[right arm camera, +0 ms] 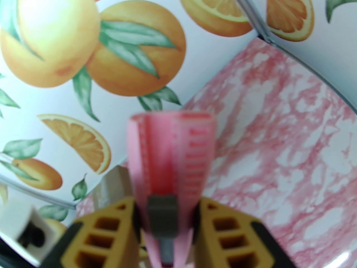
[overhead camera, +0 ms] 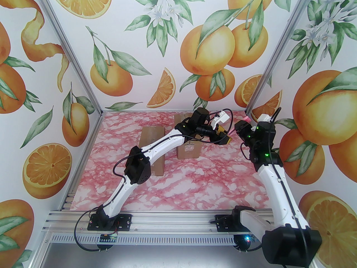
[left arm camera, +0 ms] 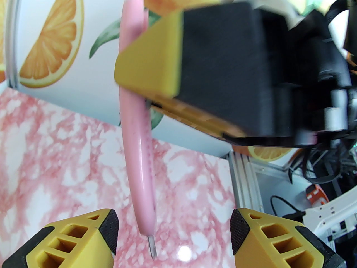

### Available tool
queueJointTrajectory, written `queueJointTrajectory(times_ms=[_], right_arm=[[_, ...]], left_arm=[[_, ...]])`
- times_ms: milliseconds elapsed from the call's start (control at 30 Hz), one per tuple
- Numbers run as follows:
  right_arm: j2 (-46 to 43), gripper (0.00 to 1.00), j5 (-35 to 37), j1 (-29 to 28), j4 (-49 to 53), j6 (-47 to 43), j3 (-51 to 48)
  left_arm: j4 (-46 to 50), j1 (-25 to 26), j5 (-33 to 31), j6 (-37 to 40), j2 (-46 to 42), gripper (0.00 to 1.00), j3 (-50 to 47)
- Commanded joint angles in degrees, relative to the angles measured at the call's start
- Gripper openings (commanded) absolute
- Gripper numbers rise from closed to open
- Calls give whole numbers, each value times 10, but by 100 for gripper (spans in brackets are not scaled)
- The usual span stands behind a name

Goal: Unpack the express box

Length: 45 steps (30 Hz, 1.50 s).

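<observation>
- Right fingers (right arm camera: 111, 227) are clamping a pink knife (right arm camera: 170, 149) above the tabletop's (overhead camera: 223, 177) far right.
- Left fingers (left arm camera: 81, 239) are standing wide, flanking its blade tip.
- Two boxes (overhead camera: 188, 149) are lying far centre, behind the left arm.

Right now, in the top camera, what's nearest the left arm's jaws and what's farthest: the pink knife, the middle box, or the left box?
1. The pink knife, just right of the left gripper.
2. The middle box, to its left.
3. The left box, farthest left.
</observation>
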<state>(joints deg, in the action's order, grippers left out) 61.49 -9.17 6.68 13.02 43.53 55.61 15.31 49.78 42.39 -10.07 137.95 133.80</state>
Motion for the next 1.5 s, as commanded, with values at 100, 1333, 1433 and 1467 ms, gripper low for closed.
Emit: queueJointTrajectory(times_ms=[100, 1333, 1433, 1467], right_arm=[[-8, 33, -41, -15, -38, -19, 7], [-37, 31, 59, -68, 1, -88, -5], [-40, 31, 77, -79, -5, -88, -12], [-41, 31, 78, -82, -9, -87, -15]], left_arm=[[0, 2, 11, -2, 7, 66, 29], [9, -5, -47, -22, -7, 30, 36], [7, -4, -48, -27, -2, 29, 45], [6, -4, -47, -29, -2, 29, 46]])
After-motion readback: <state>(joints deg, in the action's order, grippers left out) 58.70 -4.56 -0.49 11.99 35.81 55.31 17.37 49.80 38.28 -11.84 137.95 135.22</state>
